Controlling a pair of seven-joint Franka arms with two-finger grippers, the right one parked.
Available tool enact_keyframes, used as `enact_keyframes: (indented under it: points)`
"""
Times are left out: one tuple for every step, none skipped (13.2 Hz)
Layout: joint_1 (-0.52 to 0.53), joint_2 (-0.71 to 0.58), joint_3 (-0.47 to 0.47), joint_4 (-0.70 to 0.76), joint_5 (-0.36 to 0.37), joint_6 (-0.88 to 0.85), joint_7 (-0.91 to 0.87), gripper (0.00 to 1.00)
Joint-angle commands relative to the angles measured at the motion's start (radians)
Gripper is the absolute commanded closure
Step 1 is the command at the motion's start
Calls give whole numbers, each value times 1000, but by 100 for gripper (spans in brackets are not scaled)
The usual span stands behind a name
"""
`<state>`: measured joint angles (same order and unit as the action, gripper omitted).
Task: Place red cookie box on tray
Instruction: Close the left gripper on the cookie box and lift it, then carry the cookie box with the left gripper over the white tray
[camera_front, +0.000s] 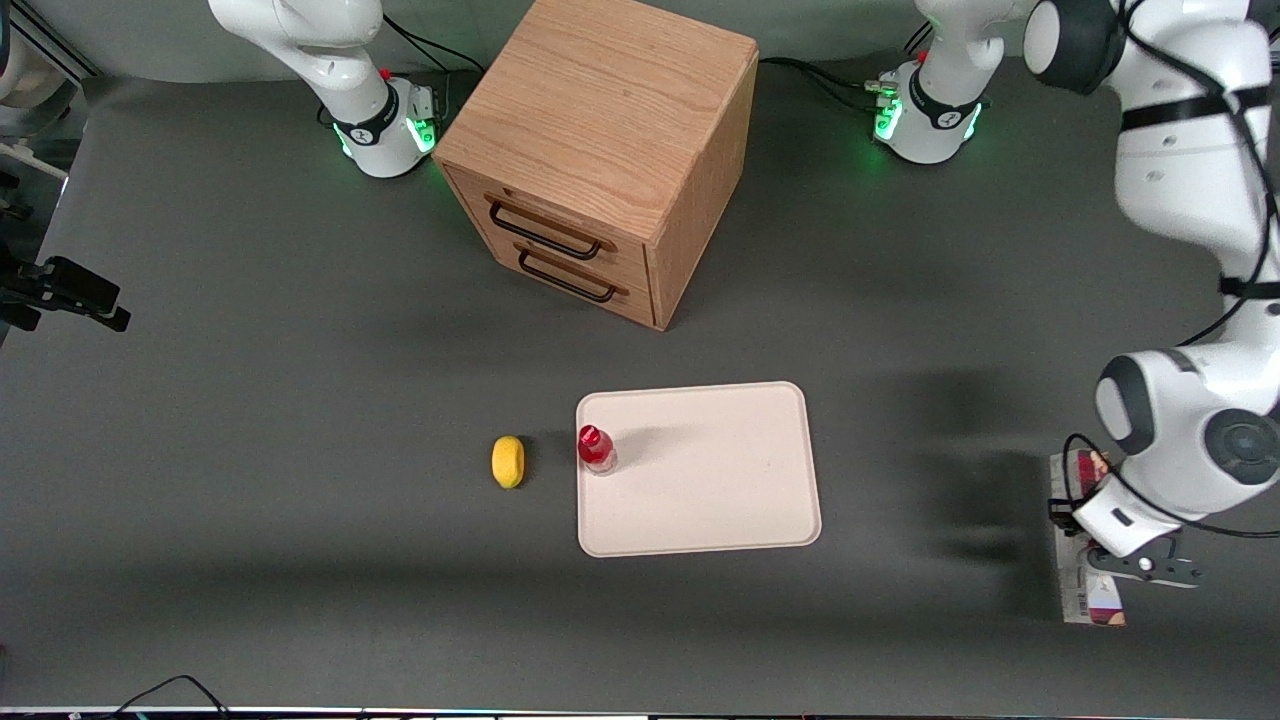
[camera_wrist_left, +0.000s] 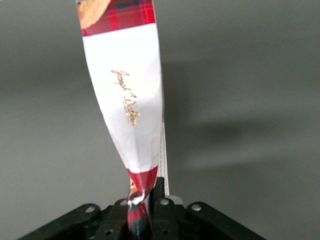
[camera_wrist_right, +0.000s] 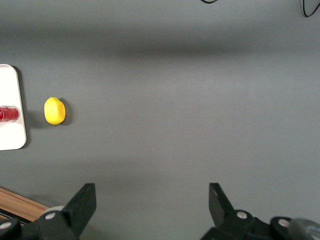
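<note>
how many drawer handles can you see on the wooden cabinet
2. Both are on the front of the wooden cabinet: the upper handle and the lower handle just beneath it. The pincer is far off toward the working arm's end, shut on the red cookie box.

Bare table between gripper (camera_front: 1140, 565) and tray (camera_front: 720, 500); only the bottle (camera_front: 596, 448) stands on the tray's edge nearest the lemon (camera_front: 508, 461).
</note>
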<state>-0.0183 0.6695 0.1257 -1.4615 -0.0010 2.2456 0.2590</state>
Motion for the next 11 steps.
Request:
enact_keyframes:
  points:
    - [-19, -238, 0, -37, -2, -263, 19, 100]
    - [-25, -292, -1, -31, -4, -358, 14, 100]
    - [-25, -336, -11, -16, -2, -448, 13, 100]
    - [-25, -373, -17, 1, -2, -531, 6, 100]
    - [-25, -404, -17, 19, -2, -607, -4, 100]
    - [-25, -431, -18, 38, -1, -673, -13, 100]
    - [-25, -448, -18, 46, -1, -717, -17, 100]
    - [-26, -458, -24, 44, -2, -730, -27, 100]
    - [-26, -462, -43, 43, -1, -733, -55, 100]
    - [-28, -464, -66, 38, -1, -735, -111, 100]
    - [-34, -466, -105, 36, -1, -745, -191, 100]
